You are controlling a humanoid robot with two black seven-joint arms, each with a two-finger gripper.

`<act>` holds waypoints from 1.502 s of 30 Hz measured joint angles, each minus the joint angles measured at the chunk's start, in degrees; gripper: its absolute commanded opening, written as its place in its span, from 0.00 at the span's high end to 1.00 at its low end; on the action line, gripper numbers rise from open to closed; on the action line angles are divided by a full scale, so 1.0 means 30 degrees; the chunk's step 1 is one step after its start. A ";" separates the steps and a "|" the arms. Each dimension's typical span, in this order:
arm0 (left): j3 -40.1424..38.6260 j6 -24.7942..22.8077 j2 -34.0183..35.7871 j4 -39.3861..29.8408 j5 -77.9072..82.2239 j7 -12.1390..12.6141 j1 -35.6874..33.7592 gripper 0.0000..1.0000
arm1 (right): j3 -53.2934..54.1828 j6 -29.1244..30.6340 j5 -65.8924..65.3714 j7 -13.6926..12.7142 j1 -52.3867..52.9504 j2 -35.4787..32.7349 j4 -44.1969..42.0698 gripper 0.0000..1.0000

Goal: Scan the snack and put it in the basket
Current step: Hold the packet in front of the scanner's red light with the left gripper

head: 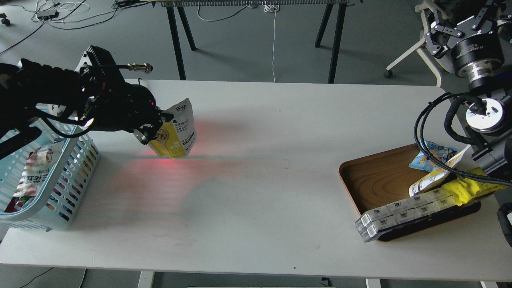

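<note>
My left gripper (158, 128) is shut on the snack (176, 134), a yellow-and-white pouch with a round picture of tan beans. It holds the pouch tilted above the white table, just right of the basket (60, 192). A red light patch lies on the table under and around the pouch. The light-blue slotted basket stands at the table's left edge, with a packet inside it. My right gripper (464, 20) is raised at the far right, beyond the table, with its fingers spread and nothing in them.
A brown wooden tray (376, 176) at the right holds a blue packet (430, 156), a bright-yellow pack (468, 190), another pouch and long grey boxes (404, 214) over its front rim. Table legs and a chair stand behind the table.
</note>
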 measured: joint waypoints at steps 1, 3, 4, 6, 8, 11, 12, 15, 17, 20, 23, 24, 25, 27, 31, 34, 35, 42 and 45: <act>-0.0137 -0.0001 0.0016 -0.0005 0.0000 -0.0025 -0.0011 1.00 | 0.0000 0.0000 0.0000 0.0000 0.0040 0.0000 0.0001 0.01; -0.0341 -0.0007 0.0112 -0.0020 -0.0001 -0.0077 -0.0030 1.00 | 0.0000 0.0000 0.0000 0.0000 0.0070 0.0000 0.0000 0.01; -0.0387 -0.0007 0.0244 -0.0035 -0.0001 -0.0098 -0.0030 1.00 | 0.0000 0.0000 0.0000 0.0000 0.0076 0.0000 -0.0001 0.01; -0.0431 -0.0007 0.0583 -0.0082 0.0000 -0.0108 -0.0032 1.00 | 0.0001 0.0000 0.0000 0.0000 0.0122 0.0000 -0.0004 0.01; -0.0436 -0.0007 0.0779 -0.0163 0.0000 -0.0113 -0.0034 1.00 | 0.0000 0.0000 -0.0007 0.0000 0.0140 0.0000 -0.0004 0.01; -0.0436 -0.0007 0.0892 -0.0278 0.0000 -0.0114 -0.0033 1.00 | 0.0000 0.0000 -0.0015 0.0000 0.0145 0.0000 -0.0002 0.01; -0.0436 -0.0007 0.0936 -0.0352 0.0000 -0.0115 -0.0033 1.00 | 0.0000 0.0000 -0.0014 0.0000 0.0156 0.0000 -0.0001 0.01; -0.0468 -0.0006 0.0981 -0.0501 0.0000 -0.0159 -0.0033 1.00 | -0.0008 0.0000 -0.0014 0.0000 0.0187 -0.0001 0.0003 0.01; -0.0515 -0.0006 0.0975 -0.0534 -0.0001 -0.0209 -0.0033 1.00 | -0.0021 0.0000 -0.0014 0.0000 0.0198 0.0000 -0.0001 0.01; -0.0566 -0.0006 0.0906 -0.0673 0.0000 -0.0225 -0.0033 1.00 | -0.0026 0.0000 -0.0015 0.0000 0.0230 0.0000 -0.0015 0.01; -0.0606 -0.0004 0.0893 -0.0789 0.0000 -0.0226 -0.0033 1.00 | -0.0029 0.0000 -0.0022 0.0000 0.0340 0.0000 -0.0022 0.01; -0.0610 -0.0004 0.0895 -0.0801 -0.0001 -0.0227 -0.0052 1.00 | -0.0029 0.0000 -0.0023 0.0000 0.0378 0.0000 -0.0021 0.01; -0.0610 -0.0003 0.0904 -0.0807 0.0000 -0.0229 -0.0095 1.00 | -0.0029 0.0000 -0.0024 0.0000 0.0391 0.0000 -0.0022 0.01; -0.0611 -0.0003 0.0936 -0.0824 0.0000 -0.0237 -0.0144 1.00 | -0.0029 0.0000 -0.0025 0.0000 0.0397 0.0000 -0.0022 0.01; -0.0643 -0.0003 0.0976 -0.0863 0.0000 -0.0307 -0.0212 1.00 | -0.0029 0.0000 -0.0025 0.0000 0.0405 0.0000 -0.0022 0.01; -0.0694 -0.0003 0.0979 -0.0870 0.0000 -0.0437 -0.0236 1.00 | -0.0029 0.0000 -0.0025 0.0000 0.0420 0.0000 -0.0022 0.01; -0.0738 -0.0002 0.0979 -0.0871 0.0000 -0.0462 -0.0237 1.00 | -0.0030 0.0000 -0.0025 0.0000 0.0427 0.0000 -0.0022 0.01; -0.0809 0.0004 0.0979 -0.0866 -0.0001 -0.0482 -0.0252 1.00 | -0.0030 0.0000 -0.0025 0.0000 0.0438 0.0000 -0.0022 0.01; -0.0677 0.0004 0.0980 -0.0839 -0.0001 -0.0444 -0.0147 1.00 | -0.0030 0.0000 -0.0025 0.0000 0.0438 0.0000 -0.0022 0.01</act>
